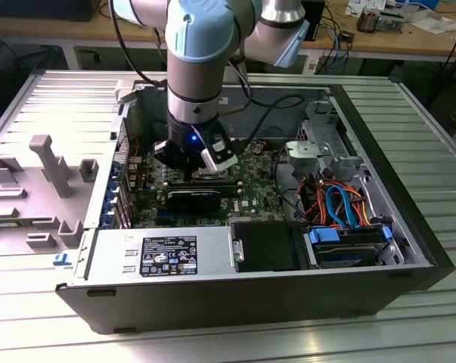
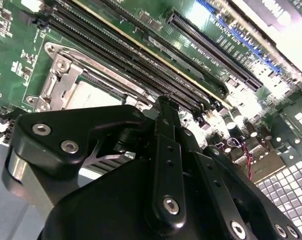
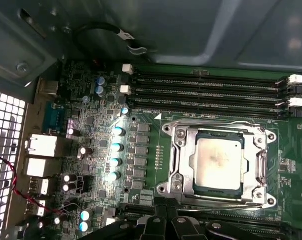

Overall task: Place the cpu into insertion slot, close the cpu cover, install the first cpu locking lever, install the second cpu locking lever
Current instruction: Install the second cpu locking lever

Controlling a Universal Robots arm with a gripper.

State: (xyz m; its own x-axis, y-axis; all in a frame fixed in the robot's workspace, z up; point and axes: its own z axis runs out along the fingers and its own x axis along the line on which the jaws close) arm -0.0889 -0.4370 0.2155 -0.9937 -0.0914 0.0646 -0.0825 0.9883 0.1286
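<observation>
The cpu (image 3: 218, 162), a silvery square chip, lies flat in its socket on the green motherboard. The cpu cover (image 3: 183, 150), a silvery metal frame, is folded down around it. One thin wire locking lever (image 3: 216, 123) runs along the socket edge by the memory slots. The other lever (image 3: 226, 209) runs along the opposite edge. My gripper (image 3: 163, 202) hangs just over that second lever's end, shut with nothing between its black fingers. The second wrist view has the gripper (image 2: 163, 102) beside the socket and the cpu (image 2: 93, 95). In the exterior view the gripper (image 1: 205, 171) reaches down into the open computer case.
Black memory slots (image 3: 206, 87) lie alongside the socket, and upright capacitors (image 3: 118, 147) stand on its other side. A power supply (image 1: 167, 253), a drive bay (image 1: 348, 242) and orange and blue cables (image 1: 333, 198) fill the case. A grey fixture (image 1: 50, 162) stands at the exterior view's left.
</observation>
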